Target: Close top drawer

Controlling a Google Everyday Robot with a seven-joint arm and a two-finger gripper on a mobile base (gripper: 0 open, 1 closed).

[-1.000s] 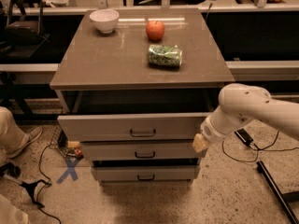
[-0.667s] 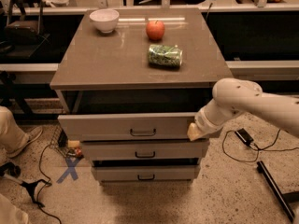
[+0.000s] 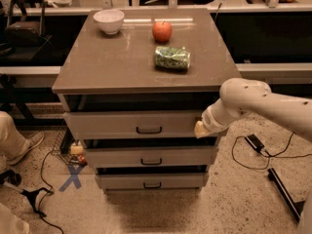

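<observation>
The top drawer [image 3: 131,125] is a wide grey-beige drawer with a small dark wire handle [image 3: 148,130]. It stands pulled out a little from the cabinet, with a dark gap above its front. My gripper [image 3: 200,129] is at the drawer front's right end, at the tip of the white arm [image 3: 253,101] that reaches in from the right. It is against or very near the front panel. Two smaller-fronted drawers [image 3: 146,156] sit below, each also slightly out.
On the cabinet top [image 3: 97,62] stand a white bowl [image 3: 108,21], a red apple [image 3: 162,31] and a green can [image 3: 172,58]. A blue X mark [image 3: 72,177] and cables lie on the floor at left. A person's leg and shoe [image 3: 19,143] show at far left.
My gripper has moved left and up, from beside the middle drawer's right end to the right end of the top drawer's front. The drawer has been pushed partly in.
</observation>
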